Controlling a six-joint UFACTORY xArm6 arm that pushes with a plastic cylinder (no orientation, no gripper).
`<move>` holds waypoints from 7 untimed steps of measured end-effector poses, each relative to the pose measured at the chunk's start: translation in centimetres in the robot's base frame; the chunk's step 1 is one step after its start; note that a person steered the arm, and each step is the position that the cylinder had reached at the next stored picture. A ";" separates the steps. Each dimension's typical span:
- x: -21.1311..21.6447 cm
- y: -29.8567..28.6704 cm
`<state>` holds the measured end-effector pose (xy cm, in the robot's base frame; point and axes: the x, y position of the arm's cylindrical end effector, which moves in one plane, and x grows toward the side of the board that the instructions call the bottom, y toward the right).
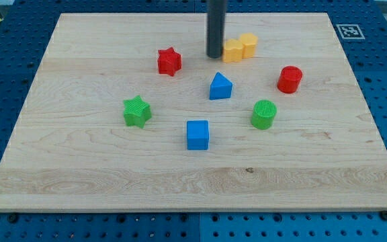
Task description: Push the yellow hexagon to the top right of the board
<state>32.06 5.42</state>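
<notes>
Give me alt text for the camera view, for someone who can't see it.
My tip rests against the left side of two touching yellow blocks near the top of a wooden board. Scattered below are a red star, red cylinder, blue triangular block, blue cube, green star and green cylinder.

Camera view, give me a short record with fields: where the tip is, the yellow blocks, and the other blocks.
tip: my tip at the left edge of the left yellow block
yellow: hexagon touching a second yellow block on its left, near the board's top
red: star, cylinder
blue: triangle, cube
green: star, cylinder
</notes>
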 end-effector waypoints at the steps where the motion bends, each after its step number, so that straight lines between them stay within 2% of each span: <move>1: -0.3 4.5; 3: -1.6 14.6; 4: -2.7 15.4; 6: -1.1 8.5; 7: -2.4 8.0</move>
<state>29.70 13.38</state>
